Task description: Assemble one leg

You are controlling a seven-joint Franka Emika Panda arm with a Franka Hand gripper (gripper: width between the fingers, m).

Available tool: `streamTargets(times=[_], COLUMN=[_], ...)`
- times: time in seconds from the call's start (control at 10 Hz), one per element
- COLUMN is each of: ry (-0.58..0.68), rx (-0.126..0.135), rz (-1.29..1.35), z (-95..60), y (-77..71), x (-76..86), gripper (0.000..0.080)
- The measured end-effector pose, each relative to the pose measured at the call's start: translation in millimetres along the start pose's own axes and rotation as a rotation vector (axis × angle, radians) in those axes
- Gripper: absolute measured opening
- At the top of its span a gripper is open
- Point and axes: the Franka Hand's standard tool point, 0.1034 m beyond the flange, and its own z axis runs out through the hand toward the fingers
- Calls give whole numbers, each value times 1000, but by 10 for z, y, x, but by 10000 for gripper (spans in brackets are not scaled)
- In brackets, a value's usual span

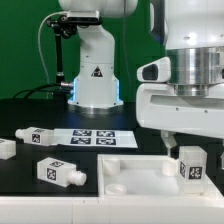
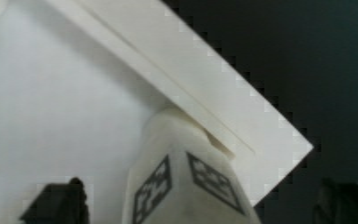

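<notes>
Exterior view, left to right. At the far left edge a white piece is cut off by the frame; identity unclear. Next, two loose tagged posts lie on their sides on the dark tabletop: one farther back, one nearer. Behind them the marker board lies flat before the robot base. Right of centre sits the wide white panel, a round socket visible at its near-left corner.

Far right: the claw hangs over the panel's right part, with the leg upright directly beneath it, long axis vertical, tag facing the camera. The claw appears open at the leg's upper end, though the right finger is partly cut off by the frame.

Wrist view: the leg runs straight out from the camera, between dark fingertips, over the panel's corner edge. Picture blurred.

Judgement: the leg, released, already stands in a corner socket. That socket is not visible in either view, nor is whether the foot touches the panel.
</notes>
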Motion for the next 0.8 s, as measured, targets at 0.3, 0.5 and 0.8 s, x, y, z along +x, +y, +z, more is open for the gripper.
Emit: streamTargets(times=[0.3, 0.5, 0.8], ry=[16, 39, 54], rx=[-2, -37, -46], rz=[-187, -562, -693], z=[8, -20, -30], y=[31, 18, -11], x=[16, 61, 73], gripper=[649, 649, 649])
